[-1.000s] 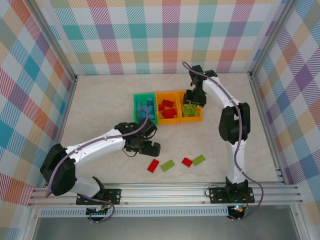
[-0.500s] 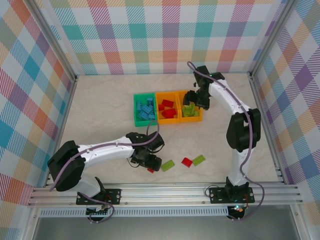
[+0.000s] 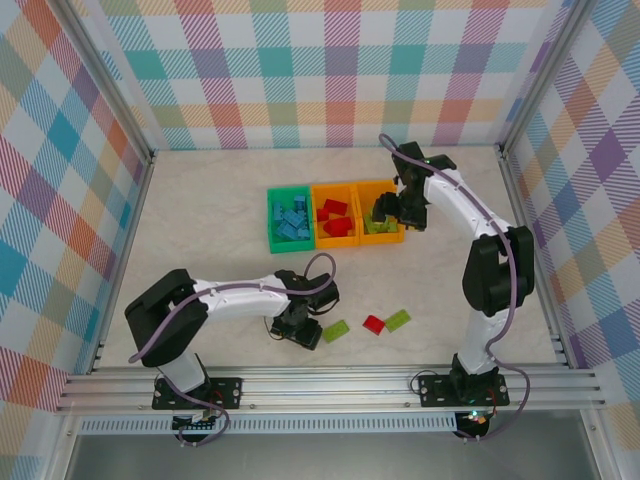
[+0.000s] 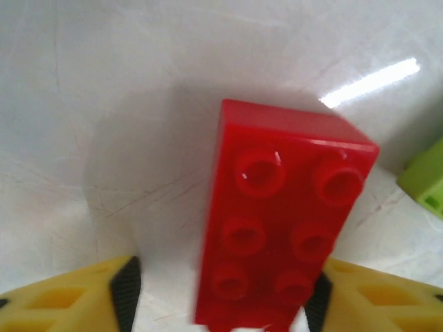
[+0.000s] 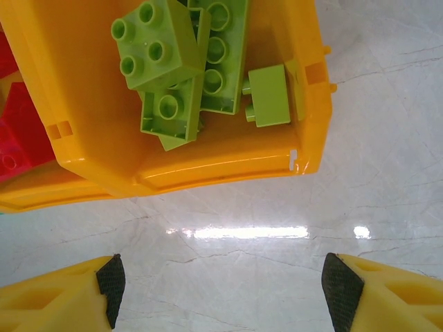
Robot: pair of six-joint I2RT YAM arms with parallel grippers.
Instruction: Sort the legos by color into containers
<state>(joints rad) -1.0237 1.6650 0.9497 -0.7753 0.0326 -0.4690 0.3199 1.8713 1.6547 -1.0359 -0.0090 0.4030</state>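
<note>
Legos [image 3: 291, 222] in blue lie in the green bin [image 3: 271, 222], red legos [image 3: 334, 214] in the middle orange bin [image 3: 336, 241], and lime legos [image 5: 187, 62] in the right orange bin [image 5: 208, 166]. All three bins stand mid-table [image 3: 200, 220]. Loose near the front edge are a lime brick [image 3: 335, 329], a red brick [image 3: 374, 324] and a second lime brick [image 3: 398, 319]. The left gripper [image 4: 221, 297] is spread, straddling another red brick [image 4: 284, 221] flat on the table, not clamped. The right gripper [image 5: 225, 283] hangs wide open and empty, just beside the right orange bin.
</note>
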